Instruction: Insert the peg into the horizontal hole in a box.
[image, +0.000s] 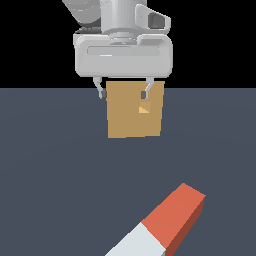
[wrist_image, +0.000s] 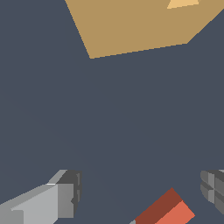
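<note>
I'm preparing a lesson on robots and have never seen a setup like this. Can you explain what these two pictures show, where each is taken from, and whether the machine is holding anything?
Both are computer-simulated renders. The exterior view looks at the scene from off the arm: the grey gripper hangs open, holding nothing. Behind it stands a tan box with a small square hole. Nearer the camera, a red-and-white peg lies on the dark floor. The wrist view comes from a camera on the arm, showing its fingers apart.

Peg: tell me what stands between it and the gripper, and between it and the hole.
Nothing visible. The open gripper hangs above bare floor, apart from the peg. Only bare floor separates the peg from the box and its hole.
</note>
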